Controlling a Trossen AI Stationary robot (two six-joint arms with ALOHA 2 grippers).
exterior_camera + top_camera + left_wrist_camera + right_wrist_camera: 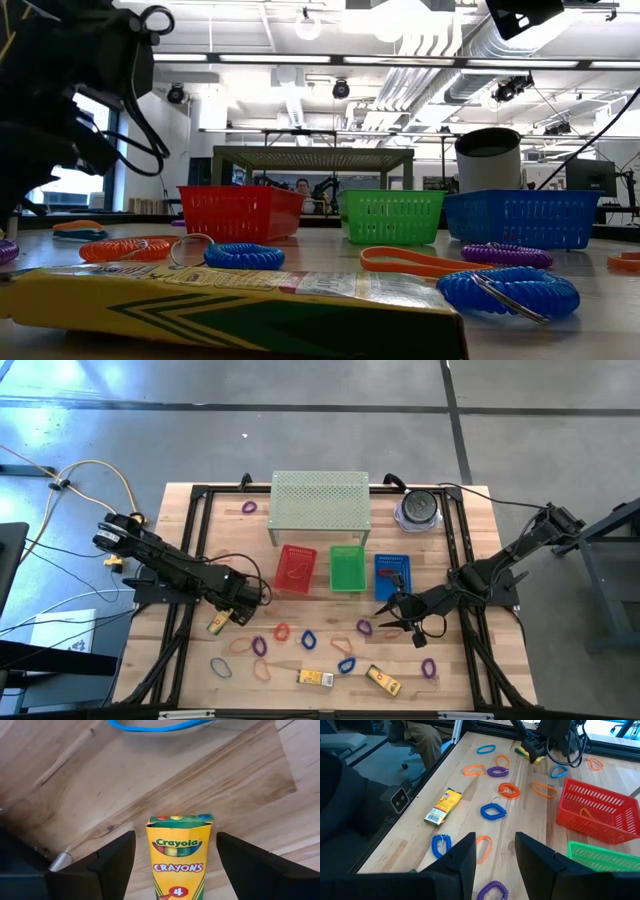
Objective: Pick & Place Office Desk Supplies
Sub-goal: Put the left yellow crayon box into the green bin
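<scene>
From above, my left gripper point(222, 619) sits low over a yellow crayon box point(218, 623) near the table's point(190, 680) left edge, in front of the red basket point(295, 570). My right gripper point(400, 616) hangs in front of the blue basket point(392, 574), towards the right edge. By my reckoning the job is barely begun: the red basket has one thin orange band in it, the green basket point(347, 569) looks bare, and a dark red band lies in the blue one. Many coloured bands and two more yellow boxes point(315, 678) are scattered along the front edge, and a purple band point(249, 507) lies by the back left corner.

From table height, a long yellow box point(230, 300) fills the foreground with blue, orange and purple coiled bands around it; the three baskets stand in a row behind.

Through my left wrist, the fingers point(112, 862) stand wide apart on either side of the crayon box point(177, 855), clear of it on both sides, so nothing is gripped yet. The box is yellow with green trim, its flap closed and crayon tips printed on it.

Through my right wrist, the fingers point(462, 857) are partly apart and hold nothing; below lie an orange band point(483, 846), blue coils point(493, 810) and another yellow box point(443, 806).
</scene>
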